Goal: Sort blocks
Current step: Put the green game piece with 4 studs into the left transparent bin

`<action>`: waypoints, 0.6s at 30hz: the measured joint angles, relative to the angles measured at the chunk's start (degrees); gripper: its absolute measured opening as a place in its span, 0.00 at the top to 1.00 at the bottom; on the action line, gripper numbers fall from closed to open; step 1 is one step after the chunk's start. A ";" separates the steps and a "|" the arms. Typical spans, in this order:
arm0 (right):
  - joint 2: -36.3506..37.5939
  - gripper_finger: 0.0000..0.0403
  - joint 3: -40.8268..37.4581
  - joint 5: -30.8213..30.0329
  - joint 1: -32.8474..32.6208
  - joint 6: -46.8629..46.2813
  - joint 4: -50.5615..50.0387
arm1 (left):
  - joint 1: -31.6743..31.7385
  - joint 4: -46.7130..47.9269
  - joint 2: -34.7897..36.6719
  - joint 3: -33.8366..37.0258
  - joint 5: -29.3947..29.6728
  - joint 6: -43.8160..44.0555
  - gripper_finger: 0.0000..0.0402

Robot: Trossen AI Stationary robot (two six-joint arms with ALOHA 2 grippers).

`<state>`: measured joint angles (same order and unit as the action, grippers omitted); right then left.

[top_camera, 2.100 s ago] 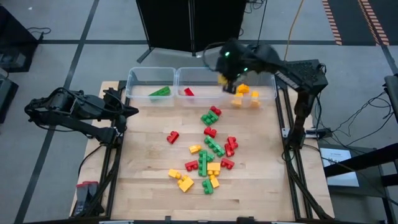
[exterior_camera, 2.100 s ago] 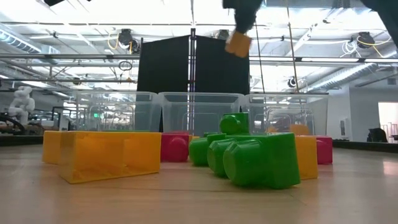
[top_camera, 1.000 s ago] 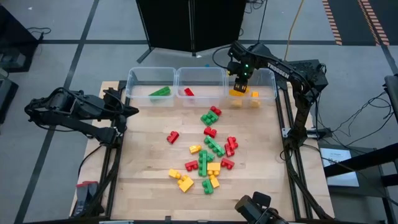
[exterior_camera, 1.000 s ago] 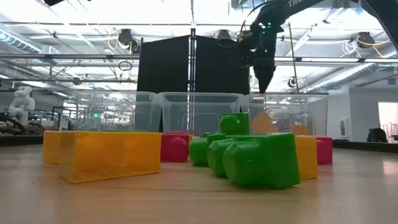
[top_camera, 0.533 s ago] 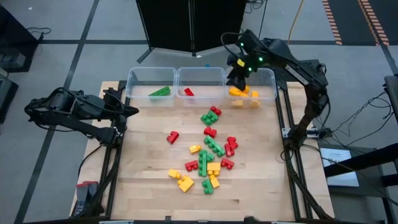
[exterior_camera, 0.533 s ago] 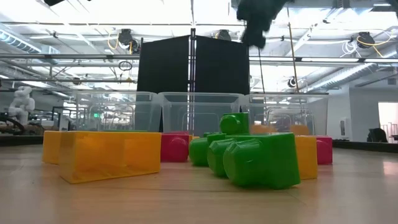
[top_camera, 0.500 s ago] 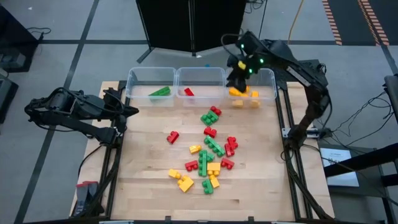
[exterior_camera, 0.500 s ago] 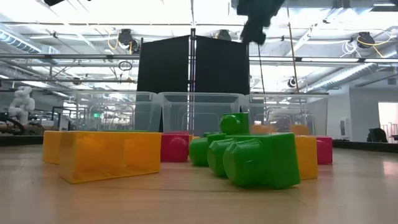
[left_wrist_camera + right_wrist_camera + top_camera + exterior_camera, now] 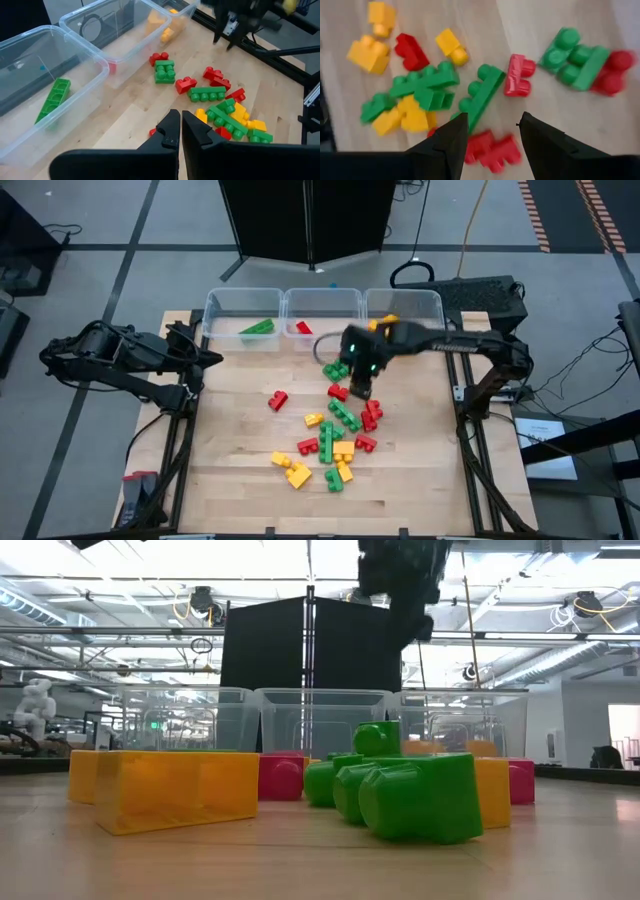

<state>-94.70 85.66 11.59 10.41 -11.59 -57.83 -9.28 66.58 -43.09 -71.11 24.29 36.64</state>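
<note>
Over at nine o'clock the left claw (image 9: pixel 205 358) rests at the worktop's (image 9: pixel 240 440) edge, fingers pressed together and holding nothing. The blocks (image 9: pixel 335 430) lie scattered from the worktop's middle towards six o'clock, with a few more in the three clear bins (image 9: pixel 245 315) along twelve o'clock. Above the pile's twelve-o'clock end hangs the right claw (image 9: pixel 360 385), its fingers (image 9: pixel 445 142) parted and empty, over a red block (image 9: pixel 517 82).

The right gripper (image 9: pixel 360 387) hangs over the blocks (image 9: pixel 338 430) scattered across the tabletop's (image 9: pixel 240 450) middle, above a red block (image 9: pixel 338 392). Three clear bins (image 9: pixel 322 314) line the far edge, holding green, red and yellow blocks. The left gripper (image 9: pixel 207 359) waits at the left edge.
</note>
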 joint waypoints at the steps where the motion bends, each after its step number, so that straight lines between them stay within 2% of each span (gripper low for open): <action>1: -0.02 0.57 -2.02 -1.34 -1.11 -2.20 2.67 | -0.01 0.12 0.00 0.00 0.00 -0.03 1.00; 4: 0.00 0.57 -5.85 -6.81 -3.99 -7.89 10.86 | -0.02 0.22 0.00 0.00 0.00 -1.38 1.00; 8: -0.33 0.57 -7.29 -11.25 -6.29 -13.19 13.97 | 0.00 0.22 0.00 0.00 0.00 -2.56 1.00; 12: -2.73 0.56 -7.31 -9.51 -8.75 -15.02 13.80 | -0.01 0.22 0.02 0.00 -0.02 -2.60 1.00; 15: -5.69 0.51 -7.30 -7.50 -10.23 -15.72 14.36 | -0.02 0.44 0.02 0.00 -0.04 -2.64 1.00; 18: -8.29 0.44 -7.33 -7.97 -10.84 -17.40 14.52 | -0.02 0.44 0.04 0.00 -0.41 -2.64 1.00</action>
<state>-102.99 78.32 3.62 -0.43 -28.98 -43.31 -9.30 67.02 -43.05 -71.11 23.88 34.00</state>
